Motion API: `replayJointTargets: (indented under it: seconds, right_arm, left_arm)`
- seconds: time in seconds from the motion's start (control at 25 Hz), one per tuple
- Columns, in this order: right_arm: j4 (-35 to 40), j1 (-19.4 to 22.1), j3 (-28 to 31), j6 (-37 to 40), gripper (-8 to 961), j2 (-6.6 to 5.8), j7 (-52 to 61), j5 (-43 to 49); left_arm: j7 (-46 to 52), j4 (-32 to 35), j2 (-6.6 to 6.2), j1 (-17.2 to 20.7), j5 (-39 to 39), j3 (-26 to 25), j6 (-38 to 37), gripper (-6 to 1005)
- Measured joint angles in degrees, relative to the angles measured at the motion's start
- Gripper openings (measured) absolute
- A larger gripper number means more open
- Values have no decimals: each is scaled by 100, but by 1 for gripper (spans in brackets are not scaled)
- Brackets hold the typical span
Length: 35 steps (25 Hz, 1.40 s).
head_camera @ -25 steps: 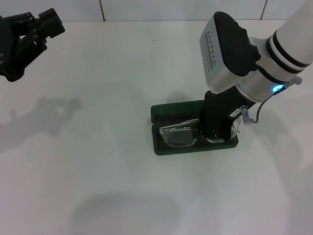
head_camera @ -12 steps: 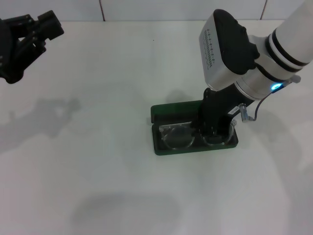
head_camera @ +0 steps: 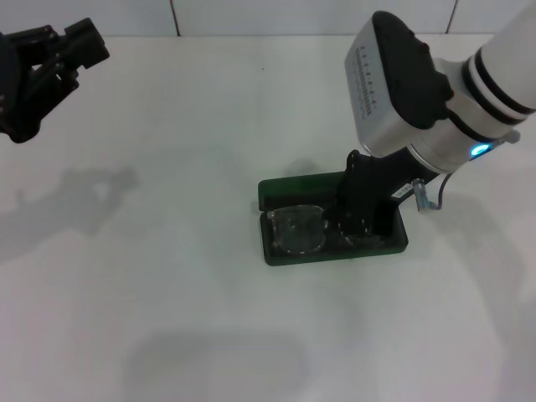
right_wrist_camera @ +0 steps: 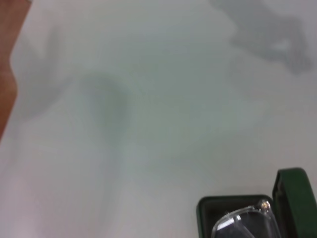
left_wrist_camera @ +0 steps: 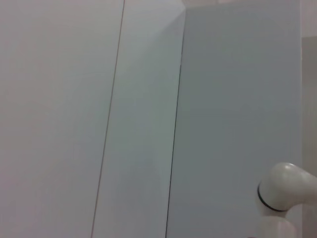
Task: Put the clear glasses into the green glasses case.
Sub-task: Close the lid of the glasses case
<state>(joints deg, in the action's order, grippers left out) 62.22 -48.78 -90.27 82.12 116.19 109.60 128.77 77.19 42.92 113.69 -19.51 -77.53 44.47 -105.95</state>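
right gripper (head_camera: 362, 224) low inside open case (head_camera: 335, 249), right half; fingers hidden behind it, so can't tell if it grips or has let go. glasses (head_camera: 298, 230) lie in the tray, left lens showing. judged light, slick, thin clear plastic; hold at bridge or frame. left gripper (head_camera: 46, 63) parked far left, nearly closed, empty.

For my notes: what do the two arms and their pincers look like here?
The right arm is white with black rings, a glowing blue light, a silver-grey wrist block with a black cap and small printed text, a thin cable, and a black right pincer. The left pincer is all black, with jointed linkages.
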Motion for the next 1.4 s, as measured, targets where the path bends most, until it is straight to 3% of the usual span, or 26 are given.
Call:
replayJointTargets:
  seconds: [0.44,0.68,0.8,1.0,1.16,1.2,1.24,1.4]
  right_arm:
    - [2177,1347,264,374,148,-31,435,-113]
    - [3696,2728,1148,389,147,-54,139,-1651]
    - [4046,3336,1754,337,146,-42,-118,-2352]
    - [3296,3979,2940,342,144,-57,-633,-3455]
    - [1957,4139,4209,619,144,-70,-1051,-4014]
    - [1613,4128,4513,739,144,-69,-1189,-4062]
    - [1133,4110,4946,913,144,-70,-1374,-4102]
    - [69,4100,6152,1361,143,-78,-1959,-4116]
  left_arm:
    - [153,34,-43,-114,24,1,-40,125]
    - [428,46,-41,-277,37,-1,-22,125]
    - [536,21,-39,-408,-48,6,33,125]
    - [612,-24,130,-877,-878,41,500,126]
    - [679,-150,428,-1541,-1994,46,1176,126]
    - [679,-150,428,-1541,-1994,46,1176,126]
    - [658,-383,565,-1880,-2520,95,1601,126]
    - [634,-893,585,-2221,-2661,487,2223,126]
